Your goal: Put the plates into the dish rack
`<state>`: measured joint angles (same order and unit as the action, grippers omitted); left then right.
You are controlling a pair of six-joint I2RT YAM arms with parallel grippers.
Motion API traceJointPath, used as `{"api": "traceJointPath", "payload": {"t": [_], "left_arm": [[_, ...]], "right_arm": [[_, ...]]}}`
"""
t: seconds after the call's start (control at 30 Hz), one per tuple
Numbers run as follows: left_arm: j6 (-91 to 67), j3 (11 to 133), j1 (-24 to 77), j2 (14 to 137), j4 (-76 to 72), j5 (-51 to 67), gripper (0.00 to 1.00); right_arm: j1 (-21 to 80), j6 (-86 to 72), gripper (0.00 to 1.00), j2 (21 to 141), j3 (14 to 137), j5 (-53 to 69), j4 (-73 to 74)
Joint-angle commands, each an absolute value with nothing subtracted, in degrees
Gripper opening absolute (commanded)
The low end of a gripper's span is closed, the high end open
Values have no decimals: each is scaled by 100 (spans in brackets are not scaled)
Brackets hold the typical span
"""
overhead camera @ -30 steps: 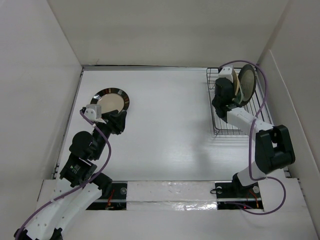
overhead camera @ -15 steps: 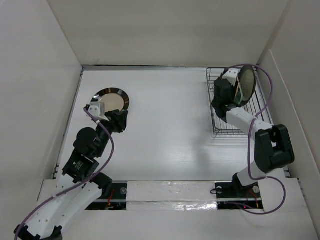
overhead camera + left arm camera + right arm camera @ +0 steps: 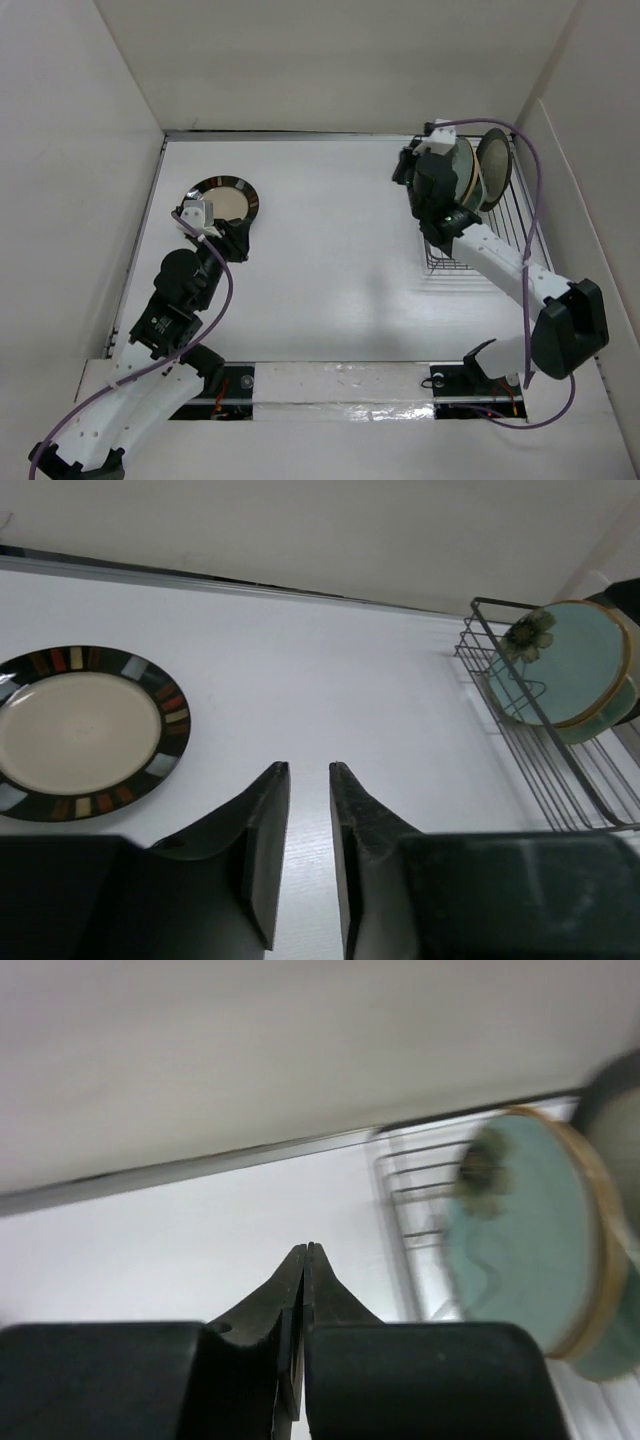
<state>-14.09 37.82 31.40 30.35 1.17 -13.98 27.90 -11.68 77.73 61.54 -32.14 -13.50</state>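
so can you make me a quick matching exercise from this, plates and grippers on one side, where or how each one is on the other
Things:
1. striped-rim plate
2. green plate with a flower
3. left gripper
4. right gripper

States:
a. shut, holding nothing
b. standing on edge in the dish rack
c. lying flat on the table
d. slightly open, holding nothing

Pairs: 1-c, 2-b, 3-d, 4-a
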Motion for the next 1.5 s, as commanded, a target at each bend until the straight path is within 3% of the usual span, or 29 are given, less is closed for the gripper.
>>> {"api": "traceJointPath", "payload": {"t": [0.0,0.1,0.4,0.43,0.53,0.57,0.67,0.87,1.2,1.3,1.33,1.37,1.43,1.47], "left_arm": [[-1432,3867,3120,3102,-44,-1634,18],[-1485,3867,3120,2998,-35,-1784,1],[-1520,3832,3120,2909,-70,-1890,0],[-1529,3841,3120,2918,-53,-1846,0],[-1547,3841,3120,2909,-44,-1645,0],[-1547,3823,3120,2892,-70,-1617,0],[-1556,3841,3120,2892,-53,-1530,4],[-1564,3832,3120,2734,-44,-1503,9],[-1556,3815,3120,2418,-96,-1397,15],[-1529,3797,3120,2321,-97,-1450,16],[-1521,3788,3120,2303,-97,-1494,16],[-1503,3788,3120,2294,-105,-1512,16],[-1494,3771,3120,2303,-114,-1521,16],[-1494,3779,3120,2320,-106,-1512,16]], "right_arm": [[3409,-1590,0,8251,6678,-1894,-1617],[3770,-2073,0,9366,7493,-1024,-1521],[4139,-3883,0,12443,9702,412,-1670],[4140,-4033,4,12654,9842,370,-1722],[4253,-4473,32,13393,10528,527,-1556],[4254,-4648,49,13534,10756,493,-1538],[4420,-4833,64,14131,11292,562,-1162],[4614,-5386,65,14993,12242,782,-932],[4614,-6538,62,16065,13227,1493,-1028],[4614,-6837,54,16224,13315,1591,-1230],[4614,-6847,47,16233,13359,1573,-1213],[4614,-6821,28,16233,13385,1556,-1161],[4614,-6820,13,16111,13220,1451,-1186],[4614,-6820,0,16041,13106,1433,-1317]]}}
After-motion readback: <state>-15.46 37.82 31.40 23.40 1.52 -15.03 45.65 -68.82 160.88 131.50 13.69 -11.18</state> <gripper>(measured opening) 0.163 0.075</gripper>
